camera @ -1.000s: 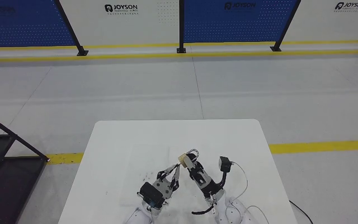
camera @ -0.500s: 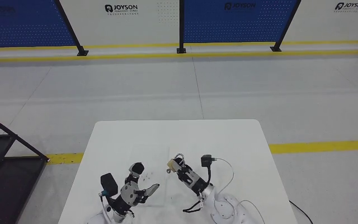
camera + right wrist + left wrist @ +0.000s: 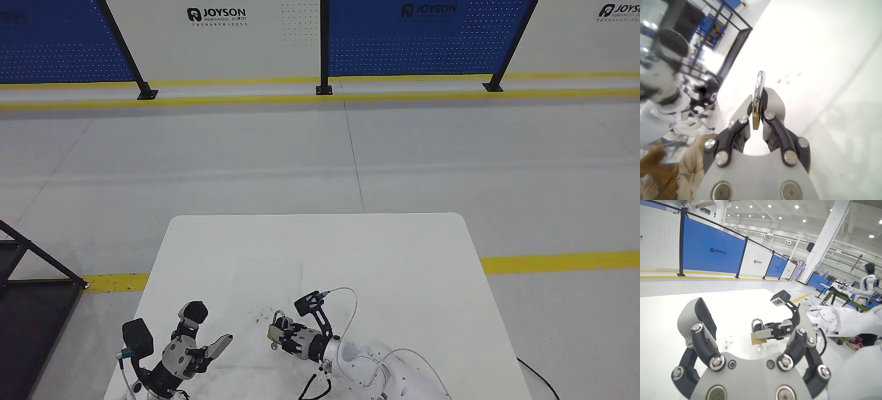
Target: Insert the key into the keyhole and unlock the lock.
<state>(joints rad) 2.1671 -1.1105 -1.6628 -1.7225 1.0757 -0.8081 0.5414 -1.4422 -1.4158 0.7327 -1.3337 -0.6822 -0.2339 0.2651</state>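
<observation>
A brass padlock [image 3: 758, 339] with a silver shackle hangs just above the white table [image 3: 400, 260]. My right gripper [image 3: 762, 334] is shut on its body. A small silver key [image 3: 760, 347] sticks out of the lock's underside. In the right wrist view the padlock [image 3: 755, 117] is pinched edge-on between the fingers of the right gripper [image 3: 756, 102], shackle pointing away. From above, the padlock [image 3: 275, 333] is over the table's front half. My left gripper [image 3: 205, 350] is to its left, apart from it. The left gripper [image 3: 749, 306] is open and holds nothing.
Tiny dark specks [image 3: 262, 315] lie on the table just beyond the lock. A black rack [image 3: 20, 260] stands off the table's left side. The table's far half is bare white surface.
The left gripper pulled away from the padlock toward the front left corner and now stands open. The right gripper carried the padlock left and nearer the front edge.
</observation>
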